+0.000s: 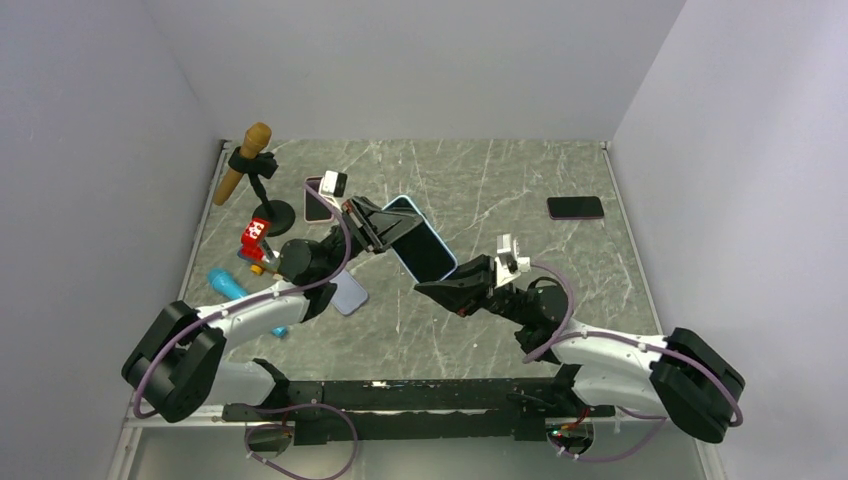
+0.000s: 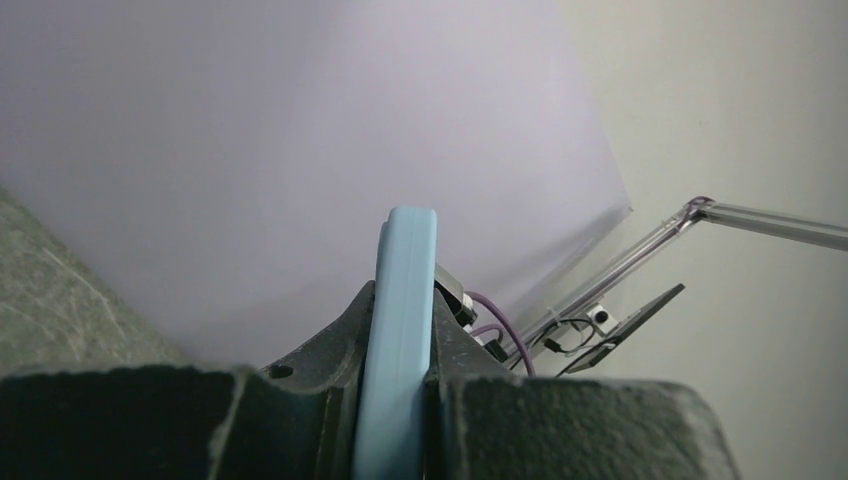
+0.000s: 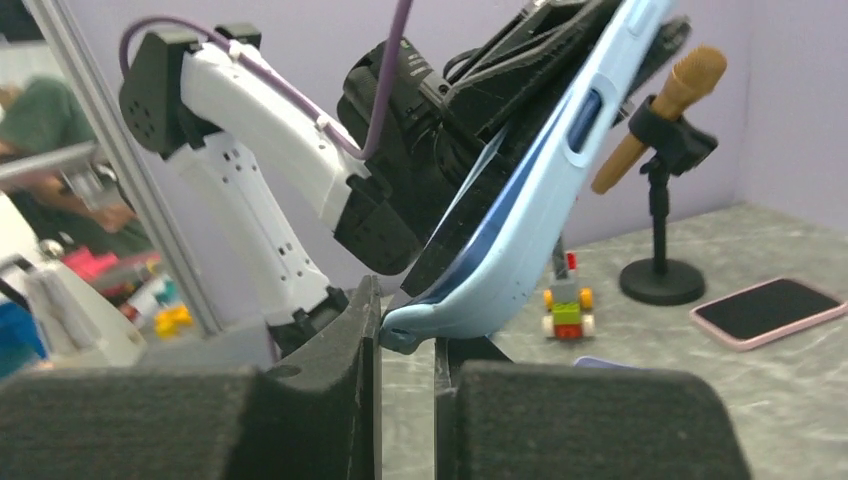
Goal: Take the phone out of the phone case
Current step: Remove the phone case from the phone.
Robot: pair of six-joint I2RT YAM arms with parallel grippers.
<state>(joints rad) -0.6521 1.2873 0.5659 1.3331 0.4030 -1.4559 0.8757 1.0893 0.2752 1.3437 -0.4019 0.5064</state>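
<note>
Pale-blue case (image 1: 403, 204): held in the air over the middle of the table (image 1: 500, 170), tilted, spanning the gap between the two grippers.
Phone (image 1: 422, 240): seated in the case, dark screen turned up toward the top camera, case rim visible around it.
Left gripper (image 2: 398, 340): fingers clamped on the far end of the case, one pad against each face.
Right gripper (image 3: 405, 322): fingers almost together, pinching the near lower corner of the case at their tips.
Case edge: a darker blue strip showed inside the lip in the right wrist view. Whether the corner had lifted off the phone could not be told.
Toy (image 1: 255, 240): red and yellow, on the table beside the left arm.
Microphone (image 1: 245, 160): tan head, tilted in a black stand at the far left corner.
Pink phone (image 1: 316, 200): flat on the table near the stand, partly hidden by the left gripper.
Black phone (image 1: 575, 208): flat at the far right, well apart from both arms.
</note>
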